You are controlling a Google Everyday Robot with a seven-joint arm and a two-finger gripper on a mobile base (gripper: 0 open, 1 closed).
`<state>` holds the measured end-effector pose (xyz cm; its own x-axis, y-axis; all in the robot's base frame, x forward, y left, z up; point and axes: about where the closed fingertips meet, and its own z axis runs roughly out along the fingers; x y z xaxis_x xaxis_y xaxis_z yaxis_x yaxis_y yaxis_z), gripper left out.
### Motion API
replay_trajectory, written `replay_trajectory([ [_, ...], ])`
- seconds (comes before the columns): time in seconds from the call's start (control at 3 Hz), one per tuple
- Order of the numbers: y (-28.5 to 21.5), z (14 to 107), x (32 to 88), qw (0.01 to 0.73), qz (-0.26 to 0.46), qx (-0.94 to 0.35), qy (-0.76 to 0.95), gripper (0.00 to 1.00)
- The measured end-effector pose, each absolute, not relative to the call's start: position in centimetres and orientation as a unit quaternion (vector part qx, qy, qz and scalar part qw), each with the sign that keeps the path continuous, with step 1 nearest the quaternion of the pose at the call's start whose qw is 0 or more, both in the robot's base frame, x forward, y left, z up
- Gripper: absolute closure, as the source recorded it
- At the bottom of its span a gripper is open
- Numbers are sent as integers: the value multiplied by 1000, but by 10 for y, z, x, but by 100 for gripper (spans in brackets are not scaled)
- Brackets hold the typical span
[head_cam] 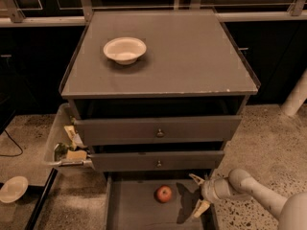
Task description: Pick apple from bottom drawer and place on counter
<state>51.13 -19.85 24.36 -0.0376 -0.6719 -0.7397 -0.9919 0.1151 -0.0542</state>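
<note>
The apple, small and red, lies on the floor of the open bottom drawer, near its middle. My gripper is at the drawer's right side, a short way right of the apple and not touching it. Its two pale fingers are spread apart, one above and one below, with nothing between them. The counter is the flat grey top of the cabinet above.
A white bowl sits on the counter's left rear. Two knobbed drawers overhang the bottom drawer. A clear bin of scraps hangs at the cabinet's left. A white plate lies on a dark stand at left. A white post stands at right.
</note>
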Motion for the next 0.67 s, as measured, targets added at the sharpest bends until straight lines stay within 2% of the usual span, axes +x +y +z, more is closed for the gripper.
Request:
replay_trajectory([
  [0.67, -167, 211, 529, 323, 262, -600, 684, 0],
])
